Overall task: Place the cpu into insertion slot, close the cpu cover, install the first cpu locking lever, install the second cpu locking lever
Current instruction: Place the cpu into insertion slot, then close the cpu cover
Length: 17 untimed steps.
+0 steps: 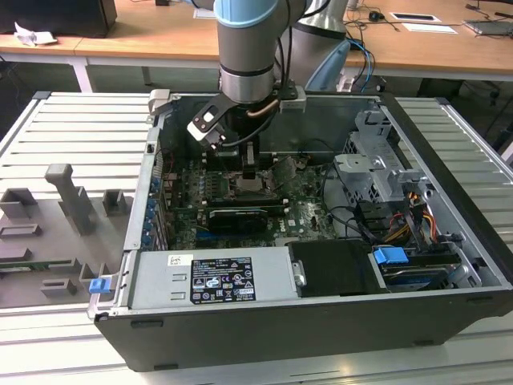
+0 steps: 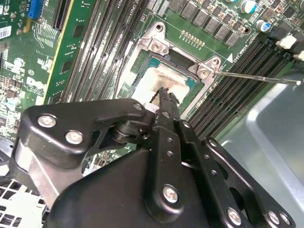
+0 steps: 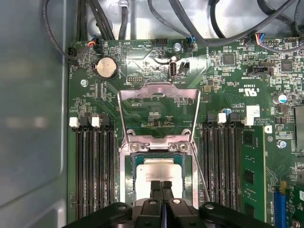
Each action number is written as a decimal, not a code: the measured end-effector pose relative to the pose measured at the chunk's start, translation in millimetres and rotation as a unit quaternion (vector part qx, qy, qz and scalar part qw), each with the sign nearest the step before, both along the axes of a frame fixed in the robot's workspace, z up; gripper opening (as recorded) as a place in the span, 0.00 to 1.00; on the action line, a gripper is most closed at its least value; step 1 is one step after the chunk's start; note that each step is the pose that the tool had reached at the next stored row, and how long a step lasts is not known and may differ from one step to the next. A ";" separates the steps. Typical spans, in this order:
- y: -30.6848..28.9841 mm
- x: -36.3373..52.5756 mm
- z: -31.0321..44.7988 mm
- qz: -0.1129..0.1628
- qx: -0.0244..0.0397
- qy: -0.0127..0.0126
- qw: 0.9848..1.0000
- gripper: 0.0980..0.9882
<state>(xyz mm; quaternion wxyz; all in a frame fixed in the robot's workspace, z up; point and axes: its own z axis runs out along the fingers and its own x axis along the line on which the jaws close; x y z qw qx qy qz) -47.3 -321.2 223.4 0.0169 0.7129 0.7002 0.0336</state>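
The cpu [image 3: 159, 167] lies flat in the insertion slot [image 3: 128, 175], pale face up; the second wrist view also has the cpu [image 2: 151, 80] inside the slot's grey rim [image 2: 154, 45]. My gripper [image 3: 161, 184] is shut, fingertips pressed together with nothing between them, right over the chip's near edge; whether they touch it I cannot tell. The cpu cover [image 3: 159, 91] is swung open, lying back beyond its hinge. Thin locking levers [image 3: 122, 118] stand free at both sides of the socket, one lever [image 2: 256, 77] sticking out sideways. From the exterior view the gripper [image 1: 249, 172] hangs inside the case above the socket.
Long black memory slots [image 3: 92, 171] flank the socket on both sides. Black cables [image 3: 190, 19] run along the board's far edge. The case wall [image 1: 321, 116], a drive cage [image 1: 377, 168] and a power supply [image 1: 216, 277] surround the board. Grey fixtures [image 1: 72, 200] stand on the table at the exterior view's left.
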 end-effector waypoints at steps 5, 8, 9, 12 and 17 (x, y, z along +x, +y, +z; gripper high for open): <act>0.0 0.0 2.4 0.000 0.000 0.000 1.000 0.01; 0.0 0.0 4.8 0.000 0.000 0.000 1.000 0.01; 0.0 0.0 5.6 0.000 0.000 0.000 1.000 0.01; 0.0 0.0 6.6 0.000 0.000 0.000 1.000 0.01; 0.0 1.0 8.4 0.000 0.000 0.001 1.000 0.01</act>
